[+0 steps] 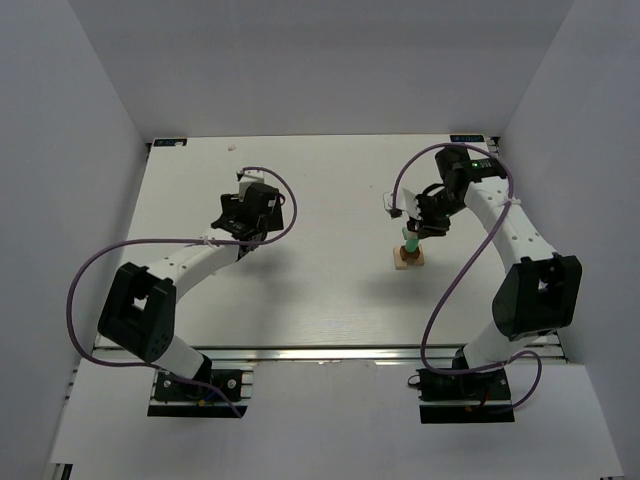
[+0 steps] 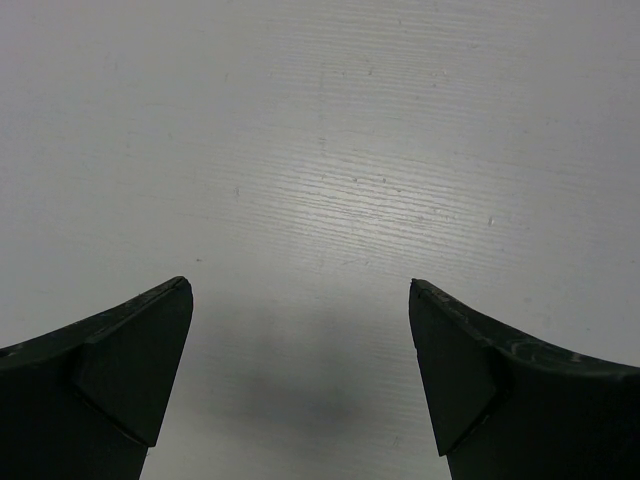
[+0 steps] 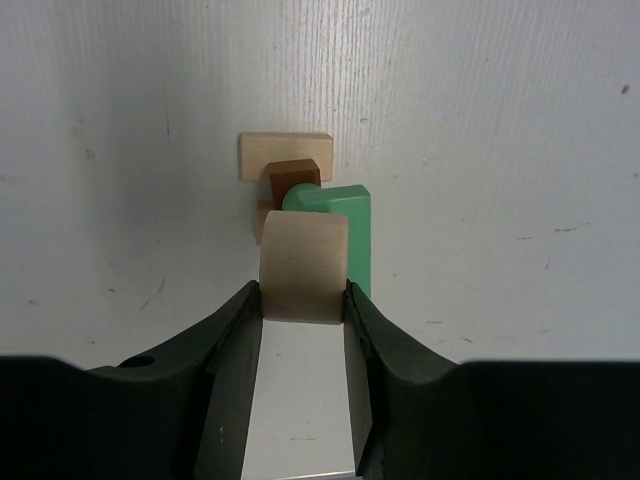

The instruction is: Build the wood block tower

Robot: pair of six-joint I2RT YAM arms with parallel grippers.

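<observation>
The wood block tower (image 1: pixel 408 256) is sitting on the right half of the table (image 1: pixel 310 300), about mid-depth, right under the tip of the right arm. The right gripper (image 1: pixel 424 226) hangs over it, a touch to the far side in the top view.

The right wrist cam shows it best. There's a flat tan block (image 3: pixel 285 152) lying on the table, with a dark brown block (image 3: pixel 292 180) on top of that. A green block (image 3: pixel 345 215) with a rounded end is on top of the brown one. The claw is clamped on a rounded tan block (image 3: pixel 303 262), with both fingers (image 3: pixel 232 340) pressed flat against its sides and no gap showing. That block overlaps the green one in this view and sits slightly to its left. I honestly can't tell if it's touching the green one or just hovering above it.

The left gripper (image 1: pixel 243 222) is well away, over on the left half of the table towards the far side. Its wrist cam shows the two fingers (image 2: pixel 130 360) spread wide apart with only bare tabletop between them, so it's holding nothing.
</observation>
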